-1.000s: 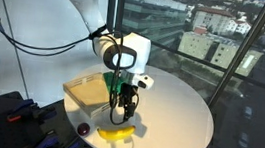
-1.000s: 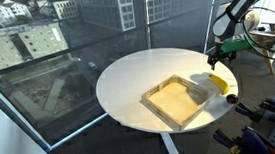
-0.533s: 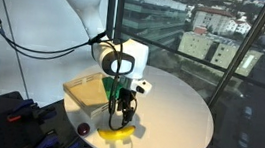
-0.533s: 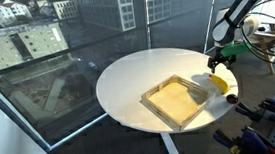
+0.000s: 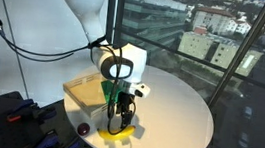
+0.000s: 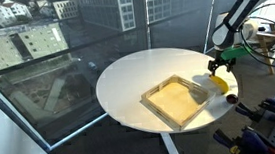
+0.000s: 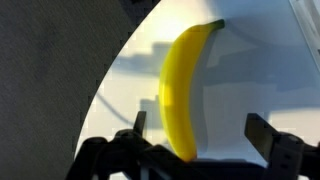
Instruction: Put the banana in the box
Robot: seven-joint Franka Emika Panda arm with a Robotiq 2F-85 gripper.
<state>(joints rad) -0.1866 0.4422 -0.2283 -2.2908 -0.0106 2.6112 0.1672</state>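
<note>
The banana (image 7: 182,88) is yellow and curved and lies on the round white table near its edge. It shows in both exterior views (image 5: 119,133) (image 6: 219,82). My gripper (image 7: 200,135) is open and hangs above the banana's lower end, not touching it. In both exterior views the gripper (image 5: 120,119) (image 6: 215,69) hangs straight above the banana, close to the table. The box (image 5: 86,91) (image 6: 178,101) is a shallow beige tray that lies on the table beside the banana.
A small dark red round object (image 5: 83,130) lies near the table edge beside the banana. The round white table (image 5: 173,114) stands by large windows. Dark equipment and cables (image 6: 262,126) lie on a bench beside the round table.
My gripper has moved down towards the banana. The banana and the box have not moved.
</note>
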